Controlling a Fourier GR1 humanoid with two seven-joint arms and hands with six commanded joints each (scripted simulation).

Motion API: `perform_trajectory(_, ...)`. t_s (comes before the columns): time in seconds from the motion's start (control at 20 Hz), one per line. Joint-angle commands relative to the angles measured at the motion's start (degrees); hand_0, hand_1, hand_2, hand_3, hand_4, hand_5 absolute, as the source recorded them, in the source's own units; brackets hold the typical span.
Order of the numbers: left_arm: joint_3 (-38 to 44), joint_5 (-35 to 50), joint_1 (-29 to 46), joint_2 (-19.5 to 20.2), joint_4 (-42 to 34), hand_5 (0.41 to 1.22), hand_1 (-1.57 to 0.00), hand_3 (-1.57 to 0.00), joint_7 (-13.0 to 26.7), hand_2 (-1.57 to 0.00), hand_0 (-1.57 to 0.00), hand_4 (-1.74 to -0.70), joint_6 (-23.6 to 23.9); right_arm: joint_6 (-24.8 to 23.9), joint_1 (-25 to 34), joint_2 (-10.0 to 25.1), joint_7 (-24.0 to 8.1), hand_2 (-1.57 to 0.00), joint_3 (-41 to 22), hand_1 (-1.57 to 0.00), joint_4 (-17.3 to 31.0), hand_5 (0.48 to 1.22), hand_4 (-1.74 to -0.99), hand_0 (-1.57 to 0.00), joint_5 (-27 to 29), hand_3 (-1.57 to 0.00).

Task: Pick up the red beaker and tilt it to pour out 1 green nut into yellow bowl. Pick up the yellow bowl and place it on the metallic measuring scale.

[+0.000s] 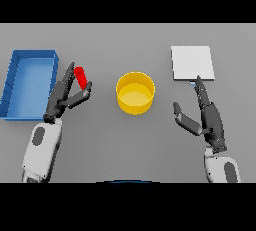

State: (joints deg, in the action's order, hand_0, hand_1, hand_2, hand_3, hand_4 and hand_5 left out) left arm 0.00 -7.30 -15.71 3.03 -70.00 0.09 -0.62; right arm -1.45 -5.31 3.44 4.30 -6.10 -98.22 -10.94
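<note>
The red beaker point(81, 76) stands left of centre, tilted a little, partly hidden by my left hand point(64, 96). That hand's straight fingers reach along the beaker's left side and its thumb lies just below it; the hand looks open around it, not closed. The yellow bowl point(135, 92) sits in the middle of the table, upright, and I see no nut inside. The metallic measuring scale point(192, 63) is a pale square plate at the back right. My right hand point(207, 117) rests open on the table just below the scale, fingertips near its front edge.
A blue tray point(14, 81) with raised walls lies at the far left, close beside my left arm. The grey table point(130, 145) stretches between the two arms.
</note>
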Motion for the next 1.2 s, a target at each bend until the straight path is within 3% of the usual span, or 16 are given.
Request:
perform_trajectory(0.0,0.25,0.02,-1.14,0.11,1.56,0.714,0.0,0.0,-0.47,0.0,0.0,-1.33,-0.28,-0.12,-0.06,-0.04,-0.02,0.0,-0.07,0.0,0.02,0.688,-1.338,0.0,-0.2,0.0)
perform_trajectory(0.5,2.59,-0.39,-10.77,0.54,12.54,0.71,0.0,0.0,-2.01,0.0,0.0,-1.32,-0.03,0.21,0.6,-0.09,-0.18,0.0,0.36,0.0,1.17,0.682,-1.315,0.0,0.44,0.0)
perform_trajectory(0.6,2.64,-0.56,-11.38,0.21,14.33,0.725,0.0,0.0,-5.49,0.0,0.0,-1.34,-0.17,0.08,0.54,0.06,0.29,0.0,0.47,0.0,1.12,0.681,-1.305,0.0,0.31,0.0)
perform_trajectory(0.7,3.36,-0.09,-12.6,-0.53,15.93,0.752,0.0,0.0,-6.22,-0.03,0.0,-1.39,0.39,-0.14,0.93,0.29,-0.07,0.0,0.57,0.0,0.93,0.683,-1.295,0.0,0.02,0.0)
perform_trajectory(0.75,3.78,0.18,-13.12,-0.75,16.43,0.77,-0.08,-0.08,-6.4,-0.12,-0.08,-1.42,0.75,-0.02,0.78,0.28,0.65,0.0,0.32,0.0,0.81,0.684,-1.291,0.0,-0.13,0.0)
perform_trajectory(0.8,4.21,0.67,-12.99,-1.47,16.64,0.795,-0.28,-0.22,-6.32,-0.31,-0.25,-1.44,1.33,-0.17,1.14,0.35,0.08,0.0,0.64,0.0,0.54,0.684,-1.289,0.0,0.12,0.0)
perform_trajectory(0.85,4.55,0.77,-13.49,-1.87,16.82,0.881,-0.48,-0.49,-5.53,-0.5,-0.46,-1.44,2.22,0.19,0.28,0.56,0.51,0.0,0.36,0.0,0.2,0.685,-1.286,0.0,0.02,0.0)
perform_trajectory(0.95,4.09,-1.4,-13.72,-2.1,18.05,1.003,-0.87,-0.88,-6.17,-0.89,-0.86,-1.44,5.26,0.21,0.23,0.38,-0.19,0.0,0.53,0.0,0.41,0.683,-1.283,0.0,0.33,0.0)
perform_trajectory(1.05,3.93,-2.46,-14.05,-2.54,18.98,1.082,-1.13,-1.13,-8.88,-1.13,-1.12,-1.44,5.54,0.19,0.77,0.27,-0.5,0.0,0.39,0.0,0.19,0.684,-1.29,0.0,0.33,0.0)
perform_trajectory(1.15,4.38,-2.33,-13.8,-2.77,18.61,1.132,-1.29,-1.29,-8.96,-1.29,-1.28,-1.45,5.15,0.69,0.73,0.37,0.43,0.0,0.47,0.0,1.03,0.682,-1.293,0.0,0.68,0.0)
